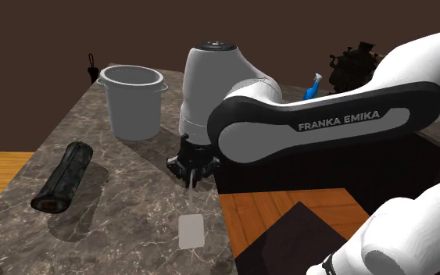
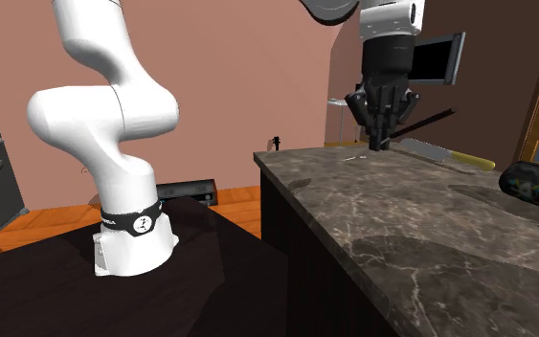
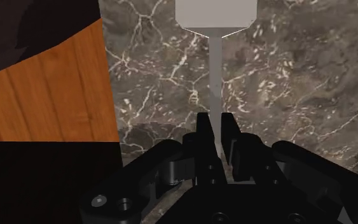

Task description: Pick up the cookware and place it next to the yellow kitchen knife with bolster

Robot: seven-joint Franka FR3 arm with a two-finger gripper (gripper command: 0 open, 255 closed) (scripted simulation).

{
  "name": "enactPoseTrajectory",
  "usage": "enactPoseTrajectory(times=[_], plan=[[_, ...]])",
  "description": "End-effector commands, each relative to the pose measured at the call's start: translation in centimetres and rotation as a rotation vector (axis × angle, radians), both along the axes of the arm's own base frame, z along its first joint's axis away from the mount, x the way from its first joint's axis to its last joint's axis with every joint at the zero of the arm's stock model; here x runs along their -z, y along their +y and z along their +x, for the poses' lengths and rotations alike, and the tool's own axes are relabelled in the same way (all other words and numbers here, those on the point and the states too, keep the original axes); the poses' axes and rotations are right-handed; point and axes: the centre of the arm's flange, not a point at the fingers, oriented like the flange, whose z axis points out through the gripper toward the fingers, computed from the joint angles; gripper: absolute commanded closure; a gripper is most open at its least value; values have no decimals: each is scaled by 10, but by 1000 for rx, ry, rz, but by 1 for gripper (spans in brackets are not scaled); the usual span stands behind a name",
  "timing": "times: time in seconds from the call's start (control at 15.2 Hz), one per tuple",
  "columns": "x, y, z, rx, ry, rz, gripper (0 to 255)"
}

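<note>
Now the gripper (image 3: pixel 215 121) has its jaws pinching the thin handle of the grey spatula (image 1: pixel 191 232), which lies near the counter (image 1: pixel 124 187) edge on the shoulder view's right, so the far blade may swing and slip out.

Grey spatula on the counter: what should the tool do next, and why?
Probably lift straight up a little: the tool looks shut on the grey spatula, whose handle fills the gap between its fingers, while the head lies flat on the counter.

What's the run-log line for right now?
stage: grasp approach | gripper: low at grey spatula handle | spatula: flat on marble counter | white pot: upright, apart
</note>
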Motion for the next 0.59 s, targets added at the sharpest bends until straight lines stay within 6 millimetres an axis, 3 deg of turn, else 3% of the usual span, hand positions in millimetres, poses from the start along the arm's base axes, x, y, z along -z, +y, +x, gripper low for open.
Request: enactPoseTrajectory(times=[0.0, 0.53], plan=[[-1, 22, -13, 2, 0, 0, 255], [-1, 116, -62, 2, 0, 0, 255]])
